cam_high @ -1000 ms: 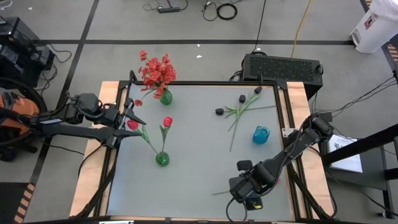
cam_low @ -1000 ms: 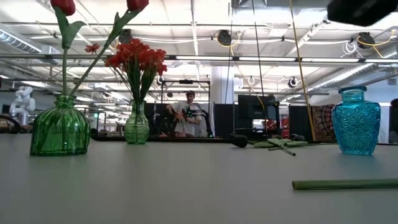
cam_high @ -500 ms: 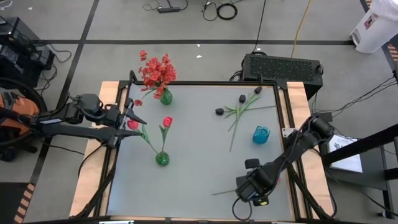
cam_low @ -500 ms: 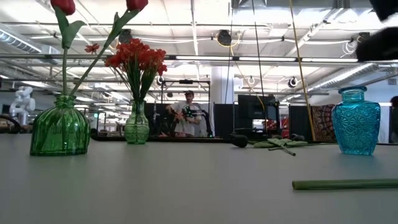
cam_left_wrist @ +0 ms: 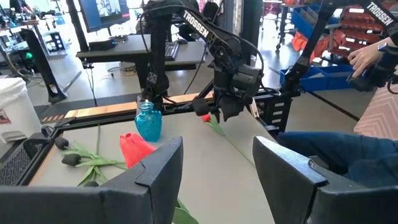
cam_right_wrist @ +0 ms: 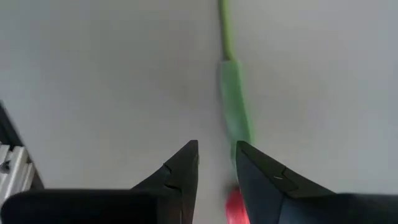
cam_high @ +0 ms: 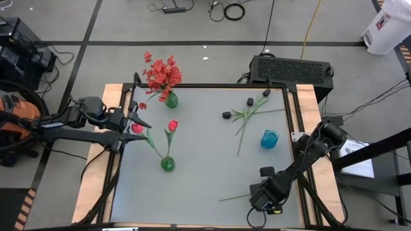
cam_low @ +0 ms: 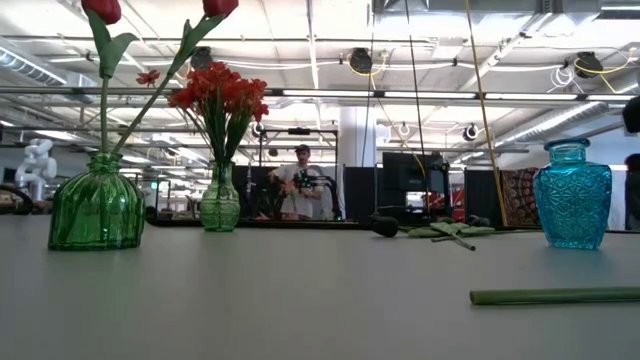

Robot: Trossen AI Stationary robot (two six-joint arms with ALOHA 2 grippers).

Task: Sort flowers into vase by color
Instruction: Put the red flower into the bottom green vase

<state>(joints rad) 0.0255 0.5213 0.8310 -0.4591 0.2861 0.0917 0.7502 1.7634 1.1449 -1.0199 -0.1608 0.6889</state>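
The right gripper has its fingers a narrow gap apart with nothing between them. It points down at the table, over a red tulip lying flat, whose bud shows just past the fingertips, while its stem runs away from them. From above, this gripper hangs at the table's near right corner, well on the near side of the blue vase, and the stem reaches out from under it toward the table's middle. In the low view the same stem lies on the table in front of the blue vase.

The left gripper hovers at the table's left edge, far from the blue vase. Its fingers stand wide apart, empty, with a red bud just beyond them.

A round green vase stands near the table's centre, left of the blue vase, and holds two red tulips. A slim green vase at the far left holds a bunch of red sprays. Beyond the blue vase, toward the far edge, loose black blooms on green stems lie crossed on the table. In the low view a person stands in the room behind.
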